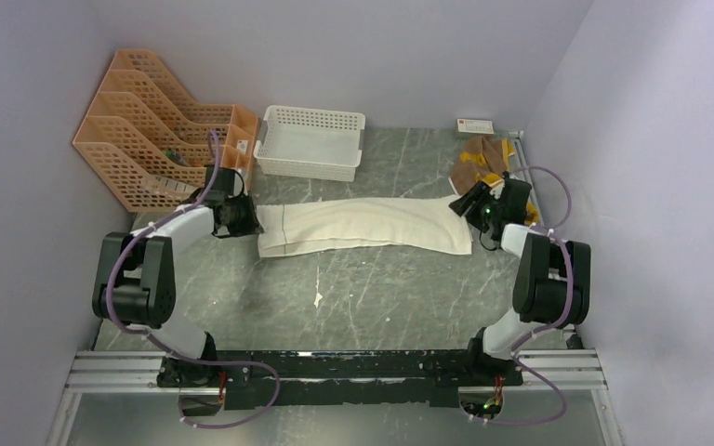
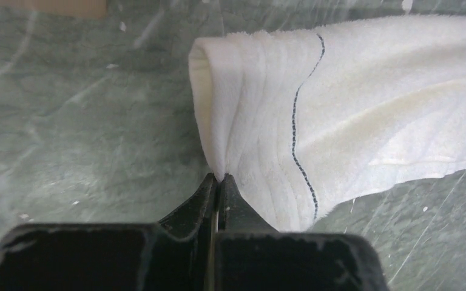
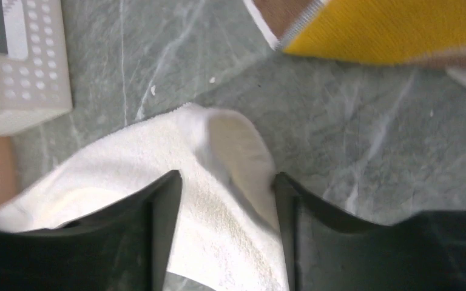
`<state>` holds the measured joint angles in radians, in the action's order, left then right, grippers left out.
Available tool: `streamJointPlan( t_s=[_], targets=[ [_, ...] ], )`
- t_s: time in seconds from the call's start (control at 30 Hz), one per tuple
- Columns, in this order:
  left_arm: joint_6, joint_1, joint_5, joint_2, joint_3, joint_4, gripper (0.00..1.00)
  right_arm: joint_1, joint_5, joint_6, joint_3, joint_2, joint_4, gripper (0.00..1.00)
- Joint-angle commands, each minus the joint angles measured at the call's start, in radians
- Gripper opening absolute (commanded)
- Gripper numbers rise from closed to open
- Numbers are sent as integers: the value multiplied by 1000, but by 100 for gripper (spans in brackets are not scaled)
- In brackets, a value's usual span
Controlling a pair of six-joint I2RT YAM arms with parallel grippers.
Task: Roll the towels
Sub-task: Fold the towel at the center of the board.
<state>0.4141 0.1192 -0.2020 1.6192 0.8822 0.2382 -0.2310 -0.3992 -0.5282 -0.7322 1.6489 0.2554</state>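
The cream-white towel (image 1: 363, 226) lies folded into a long strip across the middle of the table. My left gripper (image 1: 242, 218) is shut on its left end; in the left wrist view the tips (image 2: 219, 177) pinch the towel's edge (image 2: 352, 115). My right gripper (image 1: 472, 206) is open at the right end; in the right wrist view (image 3: 226, 182) the towel's corner (image 3: 218, 182) lies between the spread fingers. The brown and mustard-yellow towel (image 1: 480, 160) lies crumpled at the back right, and also shows in the right wrist view (image 3: 388, 27).
A white lattice basket (image 1: 309, 141) stands at the back centre, also visible in the right wrist view (image 3: 18, 60). An orange file rack (image 1: 153, 130) stands at the back left. A small white box (image 1: 475, 124) lies by the back wall. Walls close both sides.
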Motion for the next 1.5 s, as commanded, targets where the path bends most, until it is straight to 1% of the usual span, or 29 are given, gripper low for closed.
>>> streamJointPlan(
  t_s=[0.0, 0.03, 0.07, 0.17, 0.3, 0.37, 0.47, 0.57, 0.63, 0.73, 0.87, 0.97, 1.03, 1.1, 1.13, 1.27, 1.37, 1.47],
  targets=[
    [-101, -40, 67, -74, 58, 144, 7, 67, 189, -3, -31, -98, -74, 94],
    [-116, -58, 69, -84, 58, 153, 7, 84, 221, 4, -47, -112, -90, 99],
    [-131, -81, 69, -93, 58, 160, 7, 100, 249, 13, -63, -122, -108, 100],
    [-188, -143, 106, -120, 70, 197, 7, 144, 328, 18, -107, -151, -157, 100],
    [-255, -219, 239, -161, 111, 241, 7, 184, 371, -17, -131, -187, -167, 100],
    [-275, -243, 264, -184, 124, 250, 7, 203, 383, -32, -145, -197, -170, 100],
    [-296, -270, 288, -210, 136, 261, 7, 234, 425, -37, -175, -206, -199, 100],
    [-295, -271, 317, -226, 151, 285, 7, 259, 481, -50, -183, -225, -237, 100],
    [-287, -265, 319, -230, 173, 308, 7, 267, 487, -68, -181, -236, -253, 100],
    [-263, -220, 354, -238, 223, 347, 7, 268, 452, -109, -185, -243, -276, 100],
    [-228, -126, 322, -212, 286, 395, 7, 268, 413, -139, -173, -248, -271, 100],
    [-206, -25, 357, -126, 366, 503, 7, 267, 399, -137, -172, -241, -260, 100],
    [-181, 32, 421, -52, 414, 579, 7, 268, 386, -128, -182, -236, -264, 100],
    [-155, 76, 464, 7, 439, 618, 7, 268, 375, -120, -191, -232, -267, 100],
    [-140, 94, 461, 28, 446, 621, 7, 268, 368, -119, -191, -229, -266, 100],
    [-75, 160, 338, 90, 476, 581, 7, 268, 333, -115, -187, -221, -264, 100],
    [-6, 219, 228, 139, 544, 544, 7, 268, 316, -102, -187, -215, -268, 100],
    [43, 281, 152, 195, 628, 506, 7, 267, 309, -91, -188, -209, -274, 100]
  ],
)
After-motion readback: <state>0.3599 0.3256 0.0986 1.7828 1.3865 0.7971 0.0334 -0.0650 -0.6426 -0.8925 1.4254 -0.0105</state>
